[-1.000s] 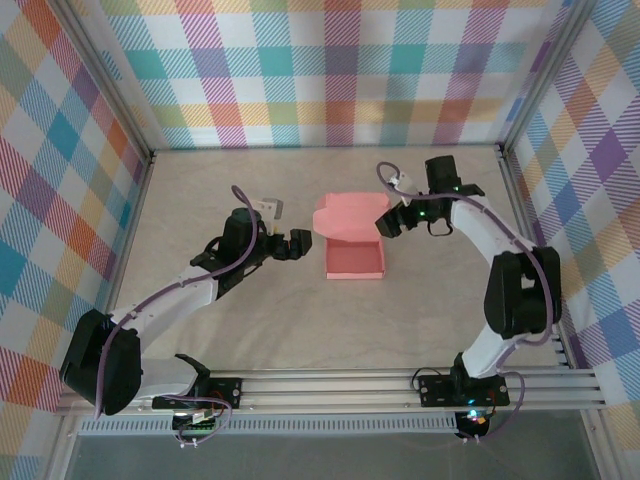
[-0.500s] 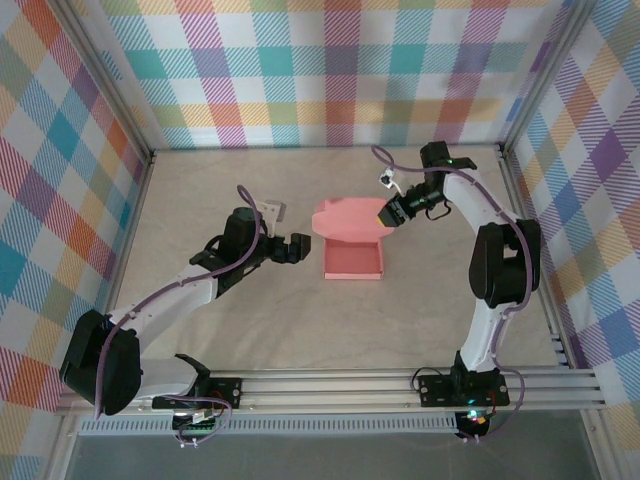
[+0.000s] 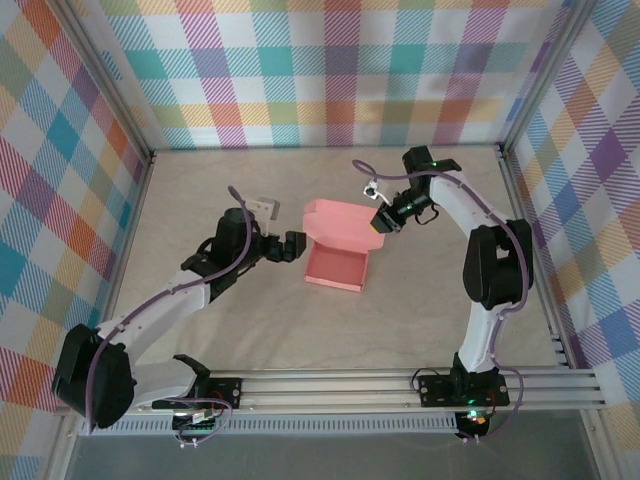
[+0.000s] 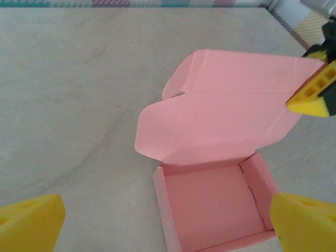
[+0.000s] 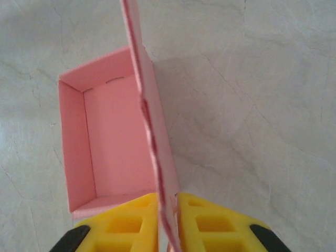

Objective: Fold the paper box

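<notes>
One salmon-pink thin-card paper box [image 3: 335,268] at mid-table on the pale marbled tabletop [image 3: 200,190], tray formed and open, lid flap raised on edge. Likely to crease or tear at the pinched corner if pulled askew, or to drag the light tray along. Right gripper [image 5: 168,220] — nearly closed, clamped on that flap's edge. Left gripper [image 3: 292,246] — spread fully wide, empty, near the tray's left side, not touching.
</notes>
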